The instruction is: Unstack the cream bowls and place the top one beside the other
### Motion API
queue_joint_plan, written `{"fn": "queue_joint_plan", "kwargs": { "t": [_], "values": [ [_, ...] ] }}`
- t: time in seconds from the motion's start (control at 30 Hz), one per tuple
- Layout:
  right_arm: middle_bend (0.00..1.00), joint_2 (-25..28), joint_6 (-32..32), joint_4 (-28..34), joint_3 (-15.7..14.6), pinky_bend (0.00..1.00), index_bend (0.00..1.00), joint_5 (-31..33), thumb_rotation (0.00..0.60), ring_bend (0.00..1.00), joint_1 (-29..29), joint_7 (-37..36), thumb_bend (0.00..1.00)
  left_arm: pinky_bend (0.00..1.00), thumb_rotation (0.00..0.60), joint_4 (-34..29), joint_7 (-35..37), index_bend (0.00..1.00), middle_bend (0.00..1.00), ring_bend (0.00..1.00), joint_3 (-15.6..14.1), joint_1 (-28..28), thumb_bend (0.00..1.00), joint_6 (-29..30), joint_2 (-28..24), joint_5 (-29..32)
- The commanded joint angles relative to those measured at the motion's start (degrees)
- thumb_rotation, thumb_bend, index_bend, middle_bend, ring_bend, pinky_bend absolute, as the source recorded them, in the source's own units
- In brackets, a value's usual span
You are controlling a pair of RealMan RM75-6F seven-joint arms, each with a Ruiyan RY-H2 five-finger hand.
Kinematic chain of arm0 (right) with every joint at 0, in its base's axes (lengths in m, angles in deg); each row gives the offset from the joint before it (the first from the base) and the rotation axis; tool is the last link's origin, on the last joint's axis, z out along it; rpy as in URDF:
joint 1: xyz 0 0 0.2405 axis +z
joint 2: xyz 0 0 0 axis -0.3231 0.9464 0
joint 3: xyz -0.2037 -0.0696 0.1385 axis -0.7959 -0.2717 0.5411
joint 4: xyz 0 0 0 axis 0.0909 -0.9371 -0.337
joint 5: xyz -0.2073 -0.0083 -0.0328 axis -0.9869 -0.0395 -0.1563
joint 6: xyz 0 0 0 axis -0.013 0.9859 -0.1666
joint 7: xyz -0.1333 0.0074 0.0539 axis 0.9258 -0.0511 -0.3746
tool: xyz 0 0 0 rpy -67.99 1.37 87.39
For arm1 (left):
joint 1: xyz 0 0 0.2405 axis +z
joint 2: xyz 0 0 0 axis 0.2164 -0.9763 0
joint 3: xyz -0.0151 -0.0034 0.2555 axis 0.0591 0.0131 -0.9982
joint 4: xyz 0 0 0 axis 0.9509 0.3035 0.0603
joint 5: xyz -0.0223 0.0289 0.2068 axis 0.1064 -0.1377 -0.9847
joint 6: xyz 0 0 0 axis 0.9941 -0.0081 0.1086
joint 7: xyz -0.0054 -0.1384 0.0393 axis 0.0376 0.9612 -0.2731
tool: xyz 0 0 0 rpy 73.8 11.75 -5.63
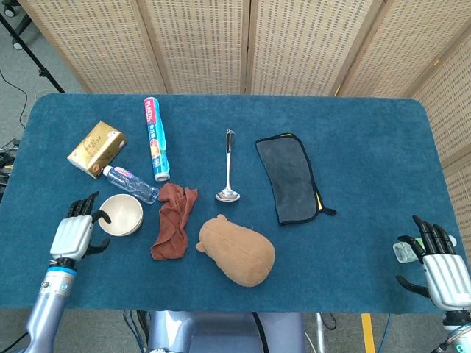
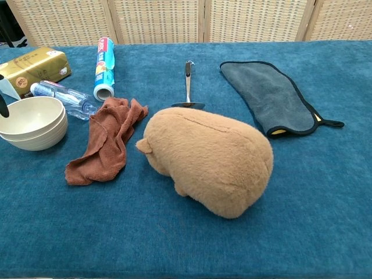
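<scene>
Two cream bowls [image 1: 121, 214] [image 2: 32, 123] sit stacked near the table's left front, one nested in the other. My left hand [image 1: 76, 232] hovers just left of the stack, fingers spread and open, with a fingertip [image 2: 3, 106] reaching the rim at the chest view's left edge. It holds nothing. Far off at the table's right front corner, my right hand [image 1: 440, 272] is open with fingers apart, also holding nothing.
Beside the bowls lie a water bottle [image 1: 129, 183], a tan box [image 1: 96, 149], a blue-capped roll [image 1: 155, 137] and a rust cloth [image 1: 174, 220]. A brown plush [image 1: 237, 249], a ladle [image 1: 228, 168] and a grey mitt [image 1: 288, 176] fill the middle.
</scene>
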Motion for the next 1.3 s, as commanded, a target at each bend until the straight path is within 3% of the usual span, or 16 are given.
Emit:
{"fn": "queue_joint_plan", "kwargs": {
  "t": [0.03, 0.73, 1.3],
  "values": [
    [0.00, 0.01, 0.01, 0.00, -0.01, 0.05, 0.26, 0.01, 0.600, 0.00, -0.02, 0.00, 0.13, 0.00, 0.600, 0.26, -0.63, 0.45, 0.01, 0.07, -0.09, -0.48, 0.28, -0.14, 0.24, 0.51],
    [0.00, 0.17, 0.22, 0.12, 0.07, 0.05, 0.26, 0.05, 0.600, 0.00, -0.18, -0.25, 0.13, 0.00, 0.600, 3.51, -2.21, 0.45, 0.01, 0.07, -0.34, -2.84, 0.29, -0.01, 2.84, 3.26],
    [0.00, 0.26, 0.77, 0.15, 0.09, 0.05, 0.26, -0.25, 0.600, 0.00, -0.40, -0.59, 0.13, 0.00, 0.600, 3.55, -2.85, 0.61, 0.01, 0.07, -1.05, -3.50, 0.32, 0.57, 3.50, 4.23]
  ]
}}
